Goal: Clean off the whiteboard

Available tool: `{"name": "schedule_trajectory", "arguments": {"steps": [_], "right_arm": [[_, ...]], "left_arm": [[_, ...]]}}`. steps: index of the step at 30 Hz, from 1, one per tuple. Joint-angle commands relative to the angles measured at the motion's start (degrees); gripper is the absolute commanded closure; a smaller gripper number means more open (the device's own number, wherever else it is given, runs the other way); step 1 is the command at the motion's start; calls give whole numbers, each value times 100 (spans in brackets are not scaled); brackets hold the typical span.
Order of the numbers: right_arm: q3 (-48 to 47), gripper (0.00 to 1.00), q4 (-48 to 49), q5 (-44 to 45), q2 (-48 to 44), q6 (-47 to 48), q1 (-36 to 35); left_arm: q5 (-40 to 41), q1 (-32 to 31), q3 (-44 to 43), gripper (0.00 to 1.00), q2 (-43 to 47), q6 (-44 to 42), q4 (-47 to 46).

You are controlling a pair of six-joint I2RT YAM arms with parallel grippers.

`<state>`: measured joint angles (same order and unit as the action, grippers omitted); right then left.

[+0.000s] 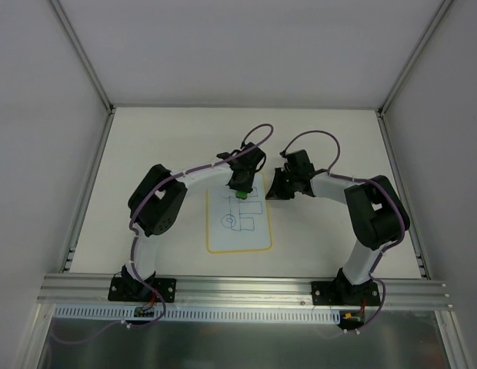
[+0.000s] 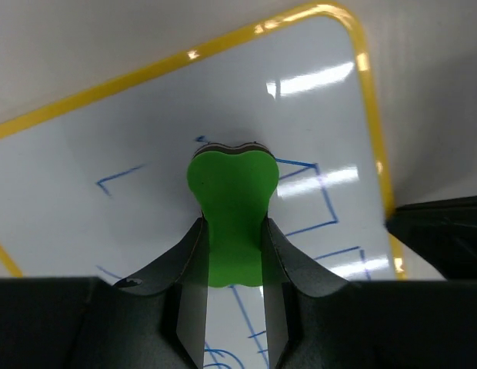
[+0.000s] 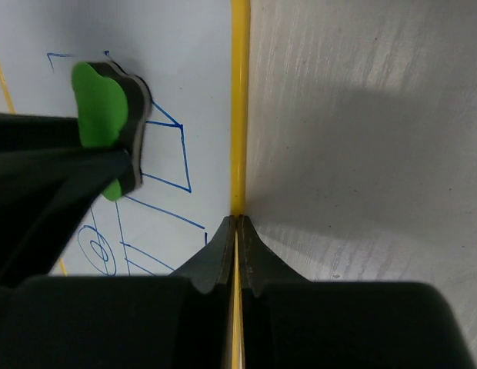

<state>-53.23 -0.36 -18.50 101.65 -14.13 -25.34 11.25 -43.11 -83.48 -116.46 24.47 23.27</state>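
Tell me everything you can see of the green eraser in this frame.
The green eraser is a lobed, bone-shaped block: green foam-like top over a dark felt-like layer. The left gripper has its jaws shut on its waist, dark face down on the whiteboard near its far end, over the blue drawing.

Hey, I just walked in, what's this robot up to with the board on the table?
It is wiping a whiteboard. The left hand grips a green eraser and appears to have it against the board at the far end of the blue drawing. The right hand is pinched shut on the board's yellow edge on the right side, apparently to steady it. Plenty of blue lines show, so much is left to erase.
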Motion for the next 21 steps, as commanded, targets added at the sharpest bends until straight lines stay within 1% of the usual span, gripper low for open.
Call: {"name": "schedule_trajectory", "arguments": {"steps": [1, 2, 3, 6, 9, 13, 16, 18, 21], "right_arm": [[102, 100, -359, 259, 277, 95, -50], [103, 100, -368, 268, 277, 86, -50], [111, 100, -360, 259, 268, 86, -58], [94, 100, -359, 259, 277, 86, -50], [94, 100, -359, 251, 286, 86, -50], [94, 100, -368, 259, 286, 95, -50], [94, 100, -368, 286, 268, 86, -50], [111, 100, -377, 294, 259, 86, -50], [94, 100, -377, 286, 277, 86, -50]], "left_arm": [[-203, -373, -142, 100, -456, 427, 827], [-10, -356, -142, 100, -439, 479, 950], [418, -330, -151, 100, -378, 489, 1195], [747, -14, -29, 100, -237, 515, 1513], [730, 531, 217, 100, -88, 507, 1558], [607, 997, 78, 100, -166, 252, 1611], [475, 1086, -115, 100, -263, 155, 1672], [230, 1077, -185, 100, -341, 128, 1707], [71, 806, -308, 100, -447, -29, 1734]]}}
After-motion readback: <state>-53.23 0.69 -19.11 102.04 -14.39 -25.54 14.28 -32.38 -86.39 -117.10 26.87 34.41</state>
